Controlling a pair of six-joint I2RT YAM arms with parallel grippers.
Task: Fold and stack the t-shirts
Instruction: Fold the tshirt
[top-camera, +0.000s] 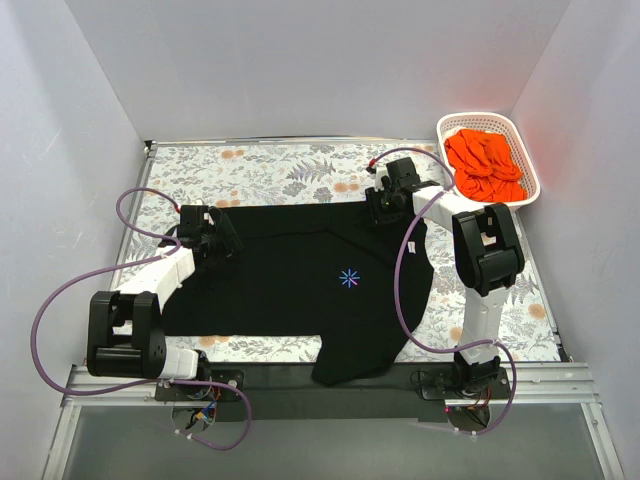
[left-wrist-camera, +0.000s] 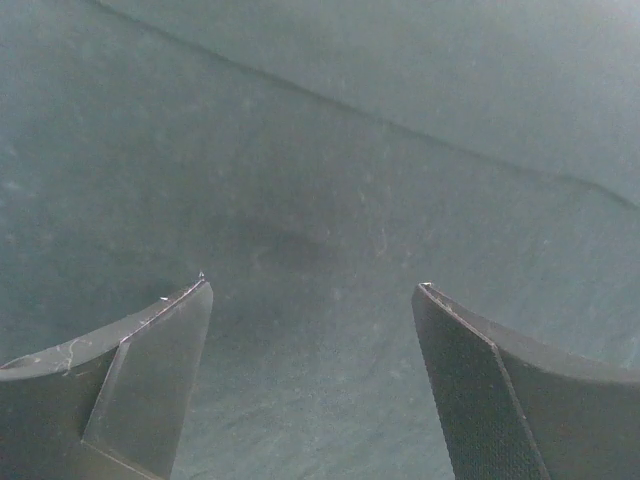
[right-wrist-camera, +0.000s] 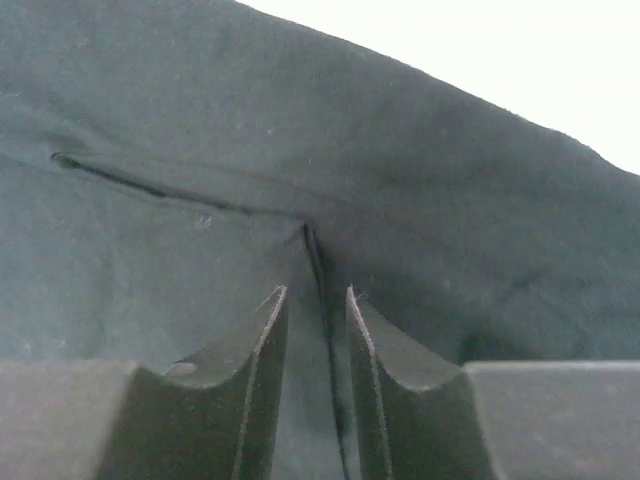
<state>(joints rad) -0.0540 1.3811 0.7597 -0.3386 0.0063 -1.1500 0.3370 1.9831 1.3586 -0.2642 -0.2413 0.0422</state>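
A black t-shirt (top-camera: 290, 285) with a pale-blue starburst logo (top-camera: 349, 278) lies spread flat on the flowered table (top-camera: 260, 170). One part of it hangs over the near edge. My left gripper (top-camera: 207, 240) is over the shirt's left edge; the left wrist view shows it (left-wrist-camera: 310, 290) open, just above black cloth (left-wrist-camera: 320, 180). My right gripper (top-camera: 385, 207) is at the shirt's far right edge. In the right wrist view it (right-wrist-camera: 315, 290) is nearly closed on a raised fold of black cloth (right-wrist-camera: 320, 250). Several orange t-shirts (top-camera: 485, 165) lie crumpled in the basket.
A white lattice basket (top-camera: 447, 127) stands at the far right corner of the table. White walls enclose the table on the left, back and right. Purple cables loop from both arms. The metal rail (top-camera: 320, 385) runs along the near edge.
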